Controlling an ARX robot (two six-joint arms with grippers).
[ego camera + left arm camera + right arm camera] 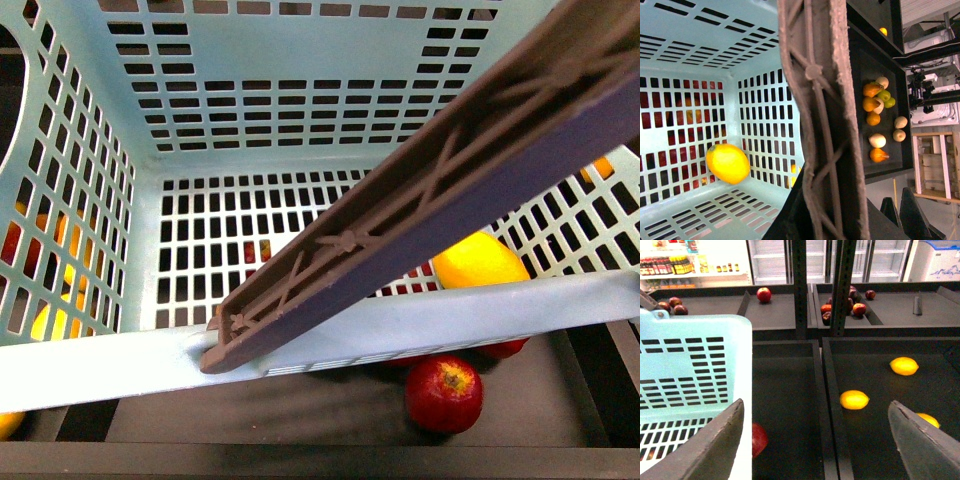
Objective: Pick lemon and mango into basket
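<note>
Well, a smooth oval lemon (728, 163) lies in the slotted basket (100, 370); right end effector (816, 407) splayed, left end effector (898, 210) unclear.

The front view looks steeply down into the basket (100, 370) from very close above its near rim, with the brown handle (420, 200) slanting across the lens. The left wrist view sits at the basket's (700, 65) mouth, hard against the handle (815, 100), facing inward, so both share its slotted floor and walls. The right wrist view stands outside, beside the basket's (690, 330) wall, looking level across the dark bins (790, 385) beyond it.
</note>
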